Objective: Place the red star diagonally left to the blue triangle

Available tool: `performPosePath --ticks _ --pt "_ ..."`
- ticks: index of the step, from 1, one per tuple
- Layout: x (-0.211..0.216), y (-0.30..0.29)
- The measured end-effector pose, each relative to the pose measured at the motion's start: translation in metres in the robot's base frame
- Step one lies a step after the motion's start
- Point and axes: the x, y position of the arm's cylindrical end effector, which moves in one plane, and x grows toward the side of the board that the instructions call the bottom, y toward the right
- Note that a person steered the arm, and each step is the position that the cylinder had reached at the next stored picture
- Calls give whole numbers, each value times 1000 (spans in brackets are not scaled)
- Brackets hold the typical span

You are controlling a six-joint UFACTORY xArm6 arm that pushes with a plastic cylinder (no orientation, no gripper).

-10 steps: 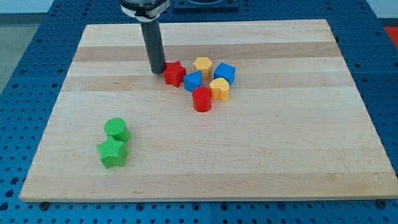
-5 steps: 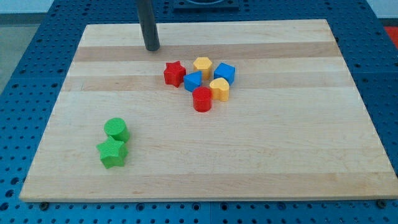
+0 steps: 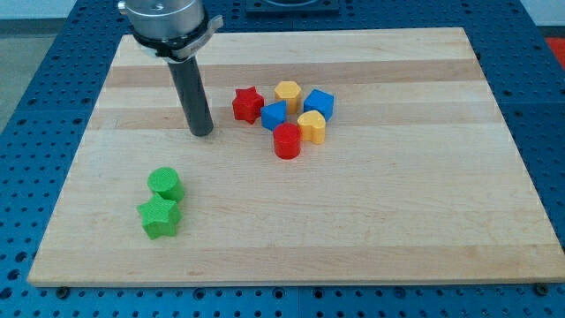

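The red star (image 3: 248,103) lies on the wooden board (image 3: 397,203), touching the upper left side of the blue triangle (image 3: 274,116). My tip (image 3: 202,132) rests on the board to the left of the red star and slightly below it, a short gap away, touching no block. The rod rises from it toward the view's top left.
A yellow hexagon (image 3: 287,93), a blue cube (image 3: 319,103), a yellow block (image 3: 312,126) and a red cylinder (image 3: 287,140) cluster around the blue triangle. A green cylinder (image 3: 165,184) and a green star (image 3: 159,216) sit at the lower left.
My tip left the red star's left side, went up toward the board's top edge, then came down to the star's lower left. No block moved.
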Motion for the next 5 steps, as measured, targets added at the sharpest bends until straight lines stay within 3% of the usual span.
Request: performPosePath --ticks 5 --pt "-26 39"
